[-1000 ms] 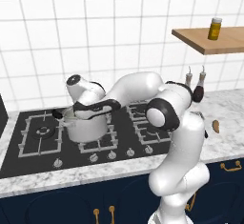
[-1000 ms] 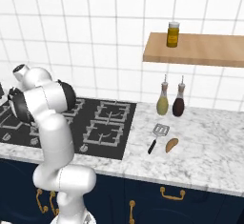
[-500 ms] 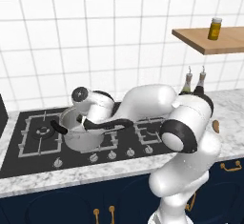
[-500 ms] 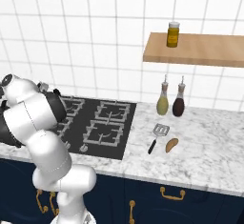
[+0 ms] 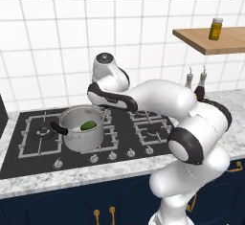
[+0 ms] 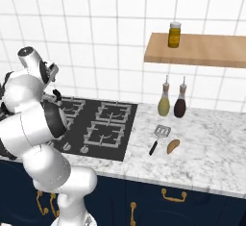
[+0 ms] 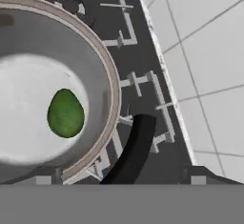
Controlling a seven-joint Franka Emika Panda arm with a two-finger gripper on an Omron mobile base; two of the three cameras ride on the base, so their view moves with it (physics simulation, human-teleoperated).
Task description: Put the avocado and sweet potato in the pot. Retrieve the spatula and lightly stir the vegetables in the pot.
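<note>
The dark-green avocado (image 7: 66,113) is lying inside the shiny steel pot (image 5: 82,134) on the black hob (image 5: 28,152); the gripper (image 7: 121,180) is hanging wide, holding nothing.

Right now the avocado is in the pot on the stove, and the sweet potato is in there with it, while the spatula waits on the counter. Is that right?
Not quite. The sweet potato is not in the pot; the right base view shows it lying on the marble counter beside the spatula. The hand view shows just the avocado on the pot's bottom. The rest is right.
</note>
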